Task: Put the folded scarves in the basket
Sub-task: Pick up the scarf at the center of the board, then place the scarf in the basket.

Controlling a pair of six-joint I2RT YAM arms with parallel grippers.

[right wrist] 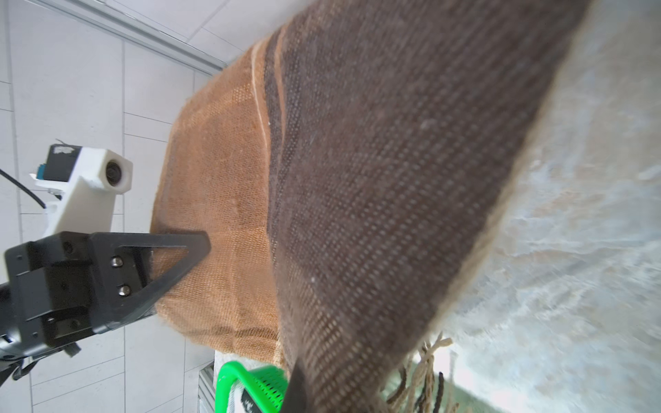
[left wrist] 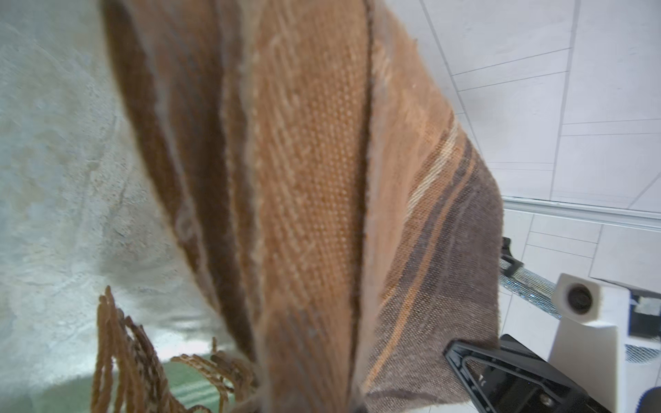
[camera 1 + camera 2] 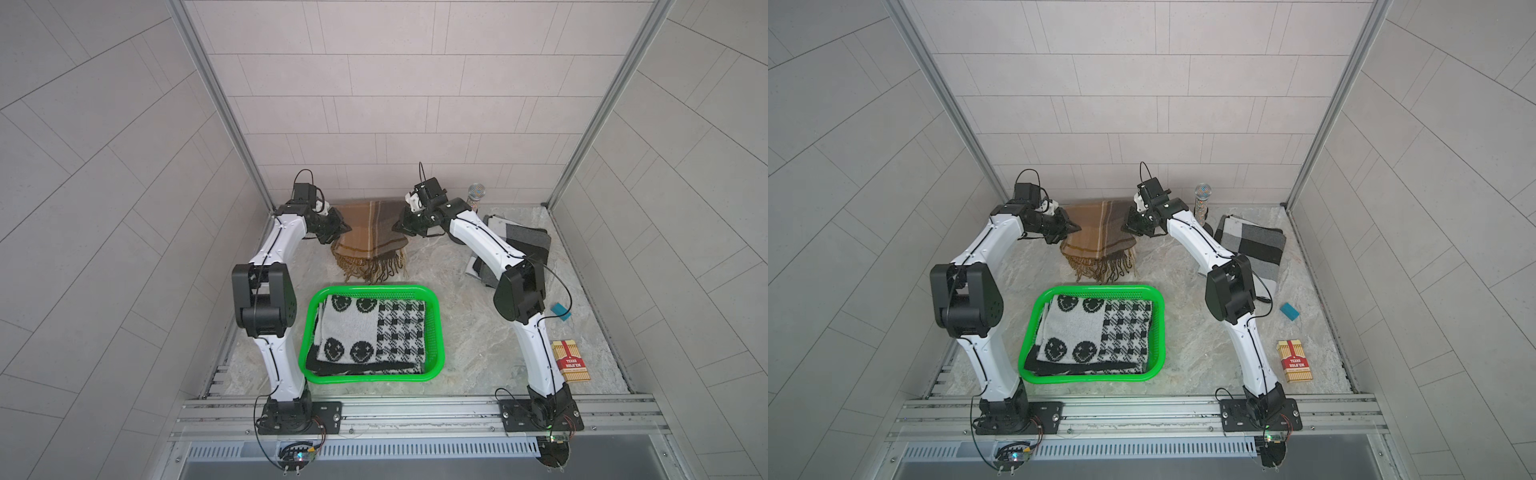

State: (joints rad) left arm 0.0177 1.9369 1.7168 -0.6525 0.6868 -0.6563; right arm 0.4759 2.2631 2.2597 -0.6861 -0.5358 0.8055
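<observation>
Behind the basket (image 3: 434,332), nearer the back wall, the scarf (image 3: 370,232) hangs stretched crosswise between left pincer (image 3: 347,228) and right pincer (image 3: 397,228), each clamped on an end; fringe dangling toward the tabletop (image 3: 469,353).

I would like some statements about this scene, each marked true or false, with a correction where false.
1. The basket is empty. False: a black-and-white scarf with smiley faces lies in it.
2. Both grippers are shut on the brown scarf. True: the left gripper holds one side and the right gripper the other.
3. The brown scarf is already in the basket. False: it is held up behind the basket, its fringe hanging toward the table.
4. A grey checked cloth lies on the table near the right arm. True.
5. The card box stands inside the basket. False: it lies on the table by the right arm's base.
</observation>
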